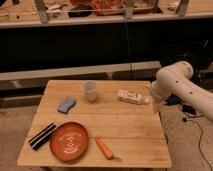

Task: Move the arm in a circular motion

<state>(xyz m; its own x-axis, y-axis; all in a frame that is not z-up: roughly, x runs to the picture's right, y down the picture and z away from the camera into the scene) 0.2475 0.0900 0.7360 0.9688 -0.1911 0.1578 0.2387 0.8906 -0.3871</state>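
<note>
Gripper (pixel 157 104) hangs well above the right edge of the table (pixel 127 125), tucked under the wrist. Wide or narrow? Cannot tell from this angle, but it carries nothing. Just beside it, to its left, lies the bottle (pixel 131 96) on its side, and that's the worry. If the circle swings in over the wood much lower than this, the gripper could clip the bottle, and lying flat like that it would likely roll. Further in stands the cup (pixel 90 91), upright and probably light, so a wider loop that low might tip it. Dip much lower and the gripper could knock the table's edge itself. The sponge (pixel 66 105), plate (pixel 69 141) and carrot (pixel 105 148) look well apart from any likely sweep.

Now the arm (pixel 190 92). It comes in from the right of the view, off the table's right side. The thick cream tube rises to a bulbous elbow above the table corner, then bends sharply down and left towards the wrist. For a clean circle I'd want to keep this height
</note>
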